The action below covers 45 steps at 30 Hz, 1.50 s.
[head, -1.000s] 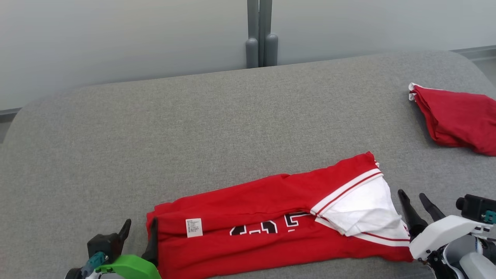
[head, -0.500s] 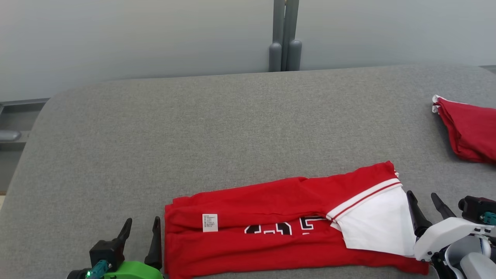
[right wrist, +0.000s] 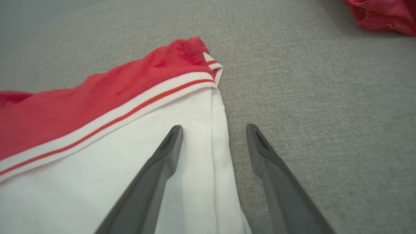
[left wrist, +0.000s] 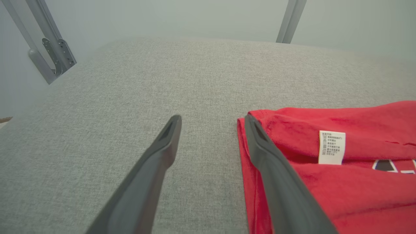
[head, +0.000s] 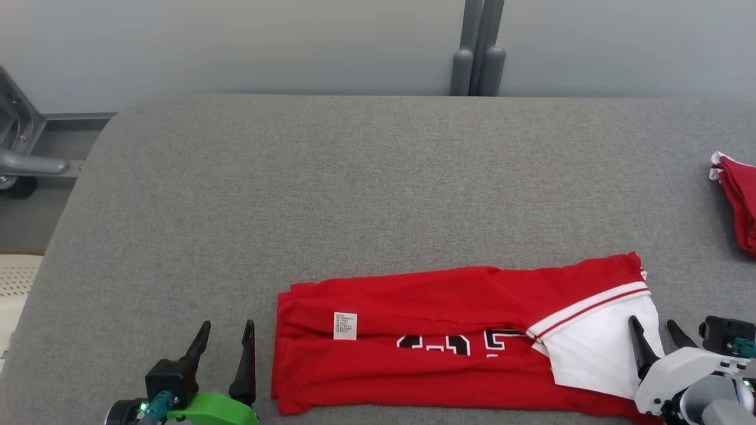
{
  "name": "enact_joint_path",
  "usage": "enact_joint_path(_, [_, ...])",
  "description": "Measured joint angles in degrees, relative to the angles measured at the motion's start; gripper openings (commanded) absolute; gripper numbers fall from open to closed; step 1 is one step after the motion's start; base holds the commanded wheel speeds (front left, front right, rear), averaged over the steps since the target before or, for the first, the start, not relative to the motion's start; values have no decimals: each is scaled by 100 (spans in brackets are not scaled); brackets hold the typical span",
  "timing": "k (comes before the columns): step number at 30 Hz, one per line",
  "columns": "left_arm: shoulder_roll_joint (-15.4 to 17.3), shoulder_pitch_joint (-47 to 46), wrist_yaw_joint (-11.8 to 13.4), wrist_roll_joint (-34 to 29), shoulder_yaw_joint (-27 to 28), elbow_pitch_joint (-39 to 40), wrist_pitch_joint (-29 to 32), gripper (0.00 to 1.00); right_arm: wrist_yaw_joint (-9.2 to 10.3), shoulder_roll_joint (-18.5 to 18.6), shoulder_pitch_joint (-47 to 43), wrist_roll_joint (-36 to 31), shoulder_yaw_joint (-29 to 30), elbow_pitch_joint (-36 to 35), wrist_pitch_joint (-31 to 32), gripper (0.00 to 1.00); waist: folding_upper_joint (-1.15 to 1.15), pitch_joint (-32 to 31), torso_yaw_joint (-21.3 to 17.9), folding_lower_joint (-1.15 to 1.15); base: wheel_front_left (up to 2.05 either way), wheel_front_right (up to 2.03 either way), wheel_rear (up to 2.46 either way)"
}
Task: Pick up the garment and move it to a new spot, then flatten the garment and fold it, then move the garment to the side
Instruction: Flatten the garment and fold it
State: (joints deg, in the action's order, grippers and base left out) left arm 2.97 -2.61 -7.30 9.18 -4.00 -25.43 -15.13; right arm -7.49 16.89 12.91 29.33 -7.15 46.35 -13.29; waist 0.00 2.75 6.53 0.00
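Where the head camera looks down on the grey surface (head: 354,195), a folded red jersey (head: 449,354) lies along the near edge, its long side running left to right. A white care label (head: 345,326) sits near its left end, black-and-white numerals show partly along the middle fold, and a white panel (head: 596,360) edged with a red-and-white striped band covers its right end. The left tool (head: 227,324) stands just beside the jersey's left edge, fingers spread wide and holding nothing. The right tool (head: 652,321) is at the jersey's right end, also spread wide and empty, one finger over the white panel. A second red garment (head: 738,200) lies well apart at the right border

From the left wrist, the left tool (left wrist: 213,119) gapes over bare surface (left wrist: 162,74); one finger crosses the jersey's (left wrist: 341,188) left edge, though contact cannot be told. The care label (left wrist: 331,147) lies just beyond that finger

From the right wrist, the right tool (right wrist: 214,127) straddles the white panel's (right wrist: 113,169) outer edge, one finger above cloth, the other above bare surface (right wrist: 308,81), nothing gripped. The second red garment (right wrist: 383,13) shows at the top corner
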Motion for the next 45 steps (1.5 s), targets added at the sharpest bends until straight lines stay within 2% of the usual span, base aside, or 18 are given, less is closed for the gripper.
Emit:
enact_joint_path(6, [-3, 5, -8, 0, -11, 14, 0, 100, 0, -36, 77, 51, -30, 300, -80, 100, 0, 105, 94, 0, 0, 0, 0])
enact_joint_path(15, [-4, 4, -8, -15, -46, 42, 0, 100, 29, -75, 202, 582, -710, 282, 21, 100, 0, 187, 86, 0, 0, 0, 0])
enact_joint_path(16, [-5, 4, -8, -15, -66, 42, 0, 100, 29, -69, 207, 648, -791, 260, 34, 89, 0, 189, 83, 0, 0, 0, 0])
enact_joint_path(19, [-7, 1, -8, -15, -75, 43, 0, 100, 30, -45, 209, 880, -1059, 134, 59, 68, 0, 191, 78, 0, 0, 0, 0])
enact_joint_path(23, [-7, 0, -8, -15, -85, 52, 0, 100, 29, -15, 209, 1172, -1411, -31, 68, 58, 0, 193, 74, 0, 0, 0, 0])
enact_joint_path(26, [-7, -1, -8, -10, -93, 52, 0, 100, 27, 30, 222, 1367, -1601, -74, 83, 42, 0, 200, 79, 0, 0, 0, 0])
enact_joint_path(27, [-7, -1, -8, 1, -99, 51, 0, 100, 24, 48, 240, 1416, -1658, -68, 83, 31, 0, 201, 81, 0, 0, 0, 0])
enact_joint_path(29, [-7, -2, -8, 26, -107, 48, 0, 100, 8, 63, 269, 1517, -1741, -38, 82, 0, 0, 204, 85, 0, 0, 0, 0])
enact_joint_path(34, [-7, -5, -8, 53, -147, 82, 0, 100, -14, 170, 386, 1658, -1711, 89, -46, 0, 0, 201, 71, 0, 0, 0, 0])
enact_joint_path(45, [-9, -2, -8, 168, -303, 110, 0, 100, -7, 659, 687, 1488, -1174, 450, -152, 0, 0, 121, -124, 0, 0, 0, 0])
